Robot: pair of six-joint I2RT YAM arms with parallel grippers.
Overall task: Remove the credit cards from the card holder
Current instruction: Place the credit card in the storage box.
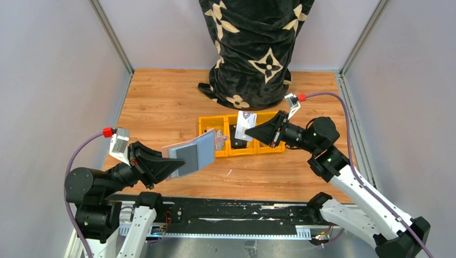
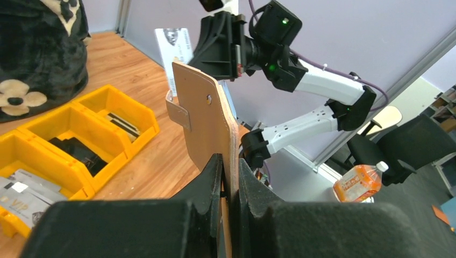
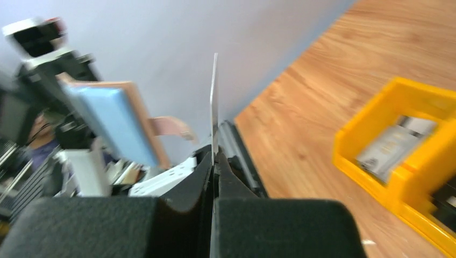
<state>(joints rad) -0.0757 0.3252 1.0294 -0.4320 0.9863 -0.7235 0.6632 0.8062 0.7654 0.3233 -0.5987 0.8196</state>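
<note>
High rear view looking down, wrist views close over fingers (image 2: 204, 185), all sharing yellow tray (image 1: 239, 151)

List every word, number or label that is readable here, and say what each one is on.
"VIP": on a grey card in the yellow tray.
Card in the right gripper: printed marks, too small to read.
Bottle label: too blurred to read.
Card holder in the left gripper: no text visible.
</note>
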